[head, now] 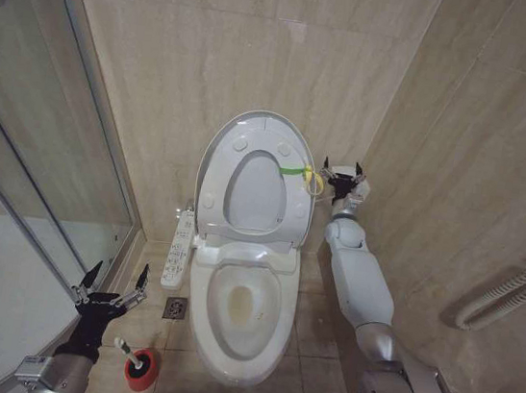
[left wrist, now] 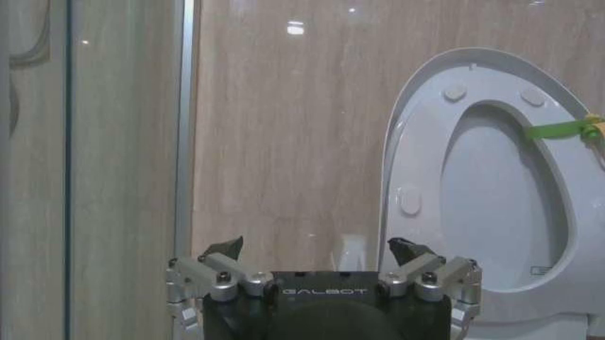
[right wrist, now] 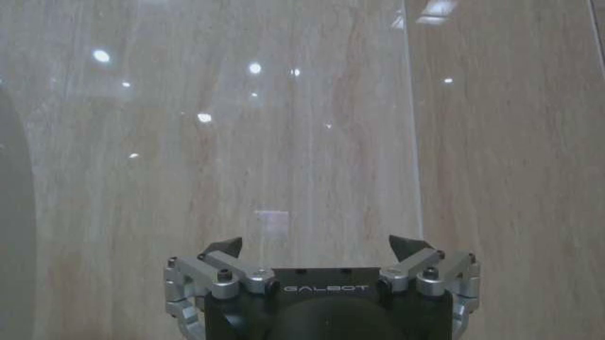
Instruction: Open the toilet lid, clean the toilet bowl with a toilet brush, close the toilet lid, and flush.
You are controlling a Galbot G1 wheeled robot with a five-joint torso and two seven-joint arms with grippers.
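So step 1 looks done: toilet lid [head: 250, 146] stands upright vs the wall, toilet bowl [head: 240, 310] exposed, prob. still unscrubbed. Toilet brush [head: 129, 351] sits in its red holder [head: 141, 370] on the floor. Left pincer [head: 114, 284] spread wide above it, empty; right pincer [head: 345, 176] wide too, beside the lid's green band [head: 295, 171]. Scrub, close, flush remain.

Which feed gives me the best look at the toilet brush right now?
The head view: the toilet brush stands in its red holder on the floor beside the toilet bowl, just below the open left gripper. The left wrist view faces the raised toilet lid; the right wrist view faces wall.
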